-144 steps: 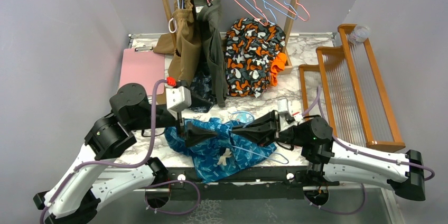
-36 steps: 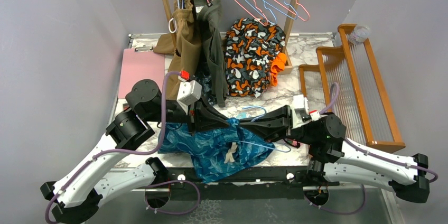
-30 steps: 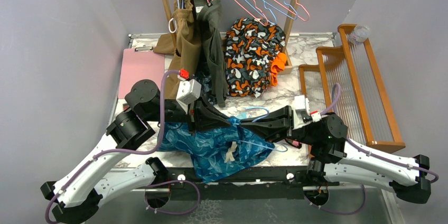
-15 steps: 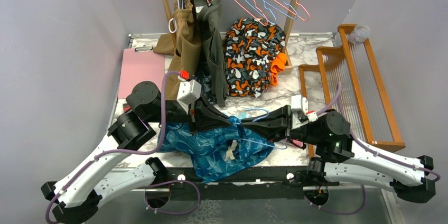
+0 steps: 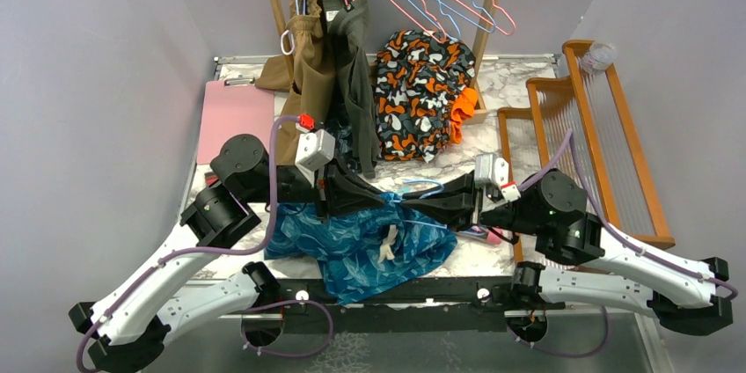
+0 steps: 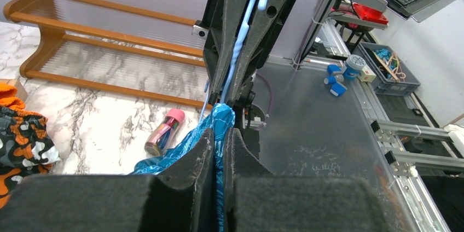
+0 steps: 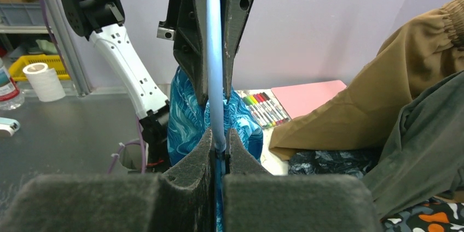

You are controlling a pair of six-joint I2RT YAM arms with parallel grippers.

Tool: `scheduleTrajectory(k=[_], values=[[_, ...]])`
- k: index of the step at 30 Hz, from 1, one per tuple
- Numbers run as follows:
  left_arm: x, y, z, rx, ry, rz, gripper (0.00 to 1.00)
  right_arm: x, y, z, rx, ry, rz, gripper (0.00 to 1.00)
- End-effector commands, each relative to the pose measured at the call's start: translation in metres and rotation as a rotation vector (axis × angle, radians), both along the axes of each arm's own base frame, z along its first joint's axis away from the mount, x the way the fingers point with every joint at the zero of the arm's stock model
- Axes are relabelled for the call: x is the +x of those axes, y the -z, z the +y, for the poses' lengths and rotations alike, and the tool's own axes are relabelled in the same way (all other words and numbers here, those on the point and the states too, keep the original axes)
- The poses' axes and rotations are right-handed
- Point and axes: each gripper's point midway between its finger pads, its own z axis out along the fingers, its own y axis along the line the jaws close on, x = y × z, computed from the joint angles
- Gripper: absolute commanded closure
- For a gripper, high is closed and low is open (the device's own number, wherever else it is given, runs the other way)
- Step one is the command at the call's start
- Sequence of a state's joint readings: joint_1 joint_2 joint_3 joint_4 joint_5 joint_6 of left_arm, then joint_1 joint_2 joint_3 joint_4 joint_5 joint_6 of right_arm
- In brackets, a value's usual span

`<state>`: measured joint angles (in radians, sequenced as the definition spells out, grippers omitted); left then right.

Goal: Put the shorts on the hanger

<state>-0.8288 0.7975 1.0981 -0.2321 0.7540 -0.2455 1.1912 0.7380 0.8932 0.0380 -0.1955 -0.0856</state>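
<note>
**Both pincers clamped, tip to tip, over the bunched shorts**

In the middle of the top view the left pincer (image 5: 378,201) is closed on a fold of the teal shorts (image 5: 352,248). Its wrist view shows the shiny cloth squeezed between the pads. The right pincer (image 5: 415,207) faces it and is closed on the thin light-blue wire hanger (image 5: 425,183). The shorts hang bunched from that one fold, and the rest spills onto the marble counter (image 5: 515,83) toward the lower centre of the frame. The hanger sits just right of the fold, and one wire runs across the cloth. I cannot tell whether the wire passes inside the garment or only lies over it.

The likely risks:
- The slick fabric may slide out of the narrow pinch if the left arm pulls.
- The thin wire may twist between the right pads and swing the hanger off line.
- The tips are nearly touching, so a small drift could knock them together.
- The cream drawstring bow (image 5: 384,246) could snag on the wire.

Compared with the earliest frame, both pincers sit higher in the frame and closer together, and the shorts are gathered up rather than spread. Over the last second the right wrist has edged left and its elbow has risen.
</note>
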Motion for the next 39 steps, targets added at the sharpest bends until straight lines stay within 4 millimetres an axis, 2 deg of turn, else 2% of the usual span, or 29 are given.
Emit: scheduleTrajectory(k=[1, 11, 16, 24, 27, 34, 39], values=[[0.008, -0.035, 0.000, -0.108, -0.048, -0.066, 1.00, 0.016, 0.048, 0.001, -0.196, 0.075, 0.015, 0.99], [0.022, -0.012, -0.018, -0.048, -0.034, 0.006, 1.00, 0.008, 0.058, 0.018, -0.197, -0.003, 0.042, 0.99], [0.023, -0.008, -0.023, -0.036, -0.020, 0.018, 0.97, 0.007, 0.063, 0.022, -0.206, -0.014, 0.046, 0.99], [0.030, -0.002, -0.025, -0.027, -0.046, 0.028, 1.00, 0.002, 0.061, 0.023, -0.183, -0.043, 0.045, 0.99], [0.032, -0.006, -0.027, -0.044, -0.050, 0.030, 1.00, -0.006, 0.054, 0.024, -0.138, -0.080, 0.059, 0.99], [0.030, -0.037, -0.038, -0.142, -0.002, 0.051, 1.00, -0.014, 0.034, 0.027, 0.073, -0.130, 0.102, 0.99], [0.035, -0.050, -0.045, -0.164, 0.003, 0.065, 1.00, -0.018, 0.024, 0.032, 0.180, -0.176, 0.135, 0.99]])
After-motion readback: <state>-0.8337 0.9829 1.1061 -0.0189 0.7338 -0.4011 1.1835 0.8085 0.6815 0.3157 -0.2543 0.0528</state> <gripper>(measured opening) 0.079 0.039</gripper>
